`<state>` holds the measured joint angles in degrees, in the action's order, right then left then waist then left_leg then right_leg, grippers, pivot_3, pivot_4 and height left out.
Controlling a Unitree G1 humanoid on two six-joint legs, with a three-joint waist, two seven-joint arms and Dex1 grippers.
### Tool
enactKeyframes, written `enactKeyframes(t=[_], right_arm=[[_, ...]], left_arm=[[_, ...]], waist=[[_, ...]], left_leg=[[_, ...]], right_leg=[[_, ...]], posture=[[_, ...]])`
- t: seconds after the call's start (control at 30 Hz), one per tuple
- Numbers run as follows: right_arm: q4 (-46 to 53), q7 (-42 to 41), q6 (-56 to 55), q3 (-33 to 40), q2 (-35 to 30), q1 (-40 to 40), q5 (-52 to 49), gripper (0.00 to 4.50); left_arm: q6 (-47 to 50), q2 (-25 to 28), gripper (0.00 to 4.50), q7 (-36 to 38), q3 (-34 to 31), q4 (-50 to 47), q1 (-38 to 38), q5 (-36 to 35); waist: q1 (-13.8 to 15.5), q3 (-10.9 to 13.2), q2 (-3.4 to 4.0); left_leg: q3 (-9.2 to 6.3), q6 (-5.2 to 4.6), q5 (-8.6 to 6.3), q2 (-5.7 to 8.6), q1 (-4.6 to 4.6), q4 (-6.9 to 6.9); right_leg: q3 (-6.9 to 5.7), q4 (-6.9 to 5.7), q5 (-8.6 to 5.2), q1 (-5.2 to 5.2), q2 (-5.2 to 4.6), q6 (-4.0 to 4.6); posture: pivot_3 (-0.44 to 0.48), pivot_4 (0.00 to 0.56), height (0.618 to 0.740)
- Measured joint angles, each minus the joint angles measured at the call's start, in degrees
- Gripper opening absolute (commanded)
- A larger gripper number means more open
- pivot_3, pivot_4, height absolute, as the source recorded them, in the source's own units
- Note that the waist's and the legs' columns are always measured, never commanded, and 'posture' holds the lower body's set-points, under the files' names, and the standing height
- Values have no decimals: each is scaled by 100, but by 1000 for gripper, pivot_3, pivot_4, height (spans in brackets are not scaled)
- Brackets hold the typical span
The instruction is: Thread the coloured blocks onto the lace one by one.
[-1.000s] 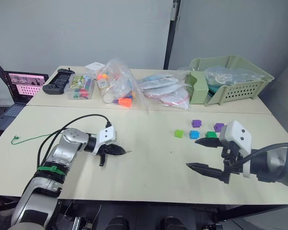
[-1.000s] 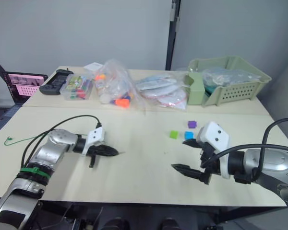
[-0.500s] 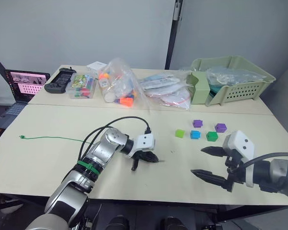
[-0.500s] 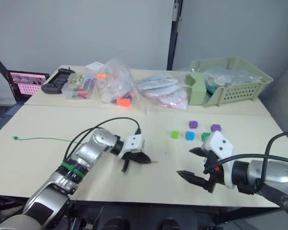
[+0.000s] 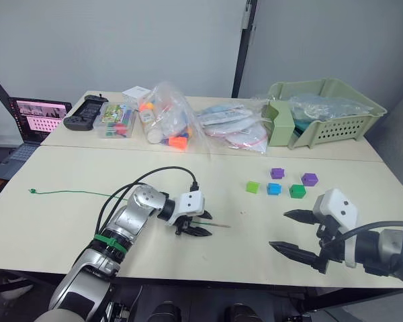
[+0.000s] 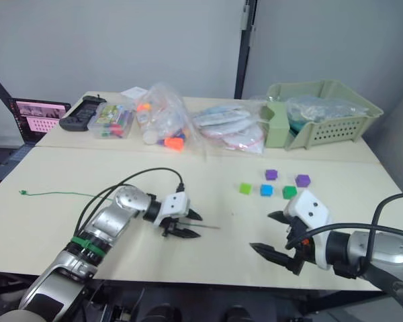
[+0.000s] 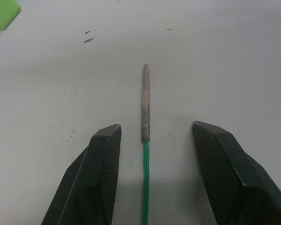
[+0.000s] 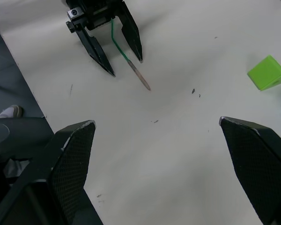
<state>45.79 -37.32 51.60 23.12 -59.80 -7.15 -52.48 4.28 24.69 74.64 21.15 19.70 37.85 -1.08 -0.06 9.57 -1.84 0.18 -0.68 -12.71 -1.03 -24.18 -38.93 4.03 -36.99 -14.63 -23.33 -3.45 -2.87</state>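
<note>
The lace's stiff greyish tip [image 7: 145, 101] lies flat on the table between the fingers of my open left gripper [image 5: 200, 225], touching neither finger. Its green cord [image 5: 74, 193] trails off to a small knot [image 5: 31, 191] at the table's left side. Five coloured blocks sit in a group on the right: two purple [image 5: 277, 173] [image 5: 309, 178], one light green [image 5: 252, 187], one blue [image 5: 273, 189], one dark green [image 5: 296, 191]. My right gripper [image 5: 279, 229] hangs wide open and empty just in front of the blocks, facing the left gripper [image 8: 125, 65].
Along the back of the table stand clear bags of toys [image 5: 164, 121], a pale green basket [image 5: 322, 111], a small clear box [image 5: 115, 121] and a black controller [image 5: 80, 121]. A laptop [image 5: 33, 117] sits off the far left. The table's front edge runs close below both grippers.
The left gripper carried the lace tip to the right toward the middle of the table, then opened and let it go; the tip now rests on the table. The right gripper stayed open.
</note>
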Motion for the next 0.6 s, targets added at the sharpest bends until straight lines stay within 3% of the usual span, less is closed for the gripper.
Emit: enactKeyframes(t=[0.27, 0.53, 0.6], right_arm=[[-16, -84, -90, -116, 2, 121, 176, 4500], [-15, -89, -88, -158, 1, 155, 206, 4500], [-15, -95, -88, -174, 0, 155, 223, 4500]], left_arm=[[-304, -161, 2556, 2, -6, 377, 81, -13], [-319, -336, 116, -9, 30, 511, 174, 52], [-360, -334, 48, -8, 44, 527, 201, 87]], waist=[[40, 0, 0], [65, 0, 0], [63, 0, 1]], left_leg=[[0, 0, 0, 3, 3, -2], [-2, 0, 0, 4, 4, -4], [-1, 0, 0, 5, 4, -4]], right_leg=[[-1, 2, 0, 8, -1, -1], [-1, 3, 0, 10, -2, -3], [0, 3, 0, 10, -2, -3]], posture=[[0, 150, 737], [0, 150, 737], [0, 150, 737]])
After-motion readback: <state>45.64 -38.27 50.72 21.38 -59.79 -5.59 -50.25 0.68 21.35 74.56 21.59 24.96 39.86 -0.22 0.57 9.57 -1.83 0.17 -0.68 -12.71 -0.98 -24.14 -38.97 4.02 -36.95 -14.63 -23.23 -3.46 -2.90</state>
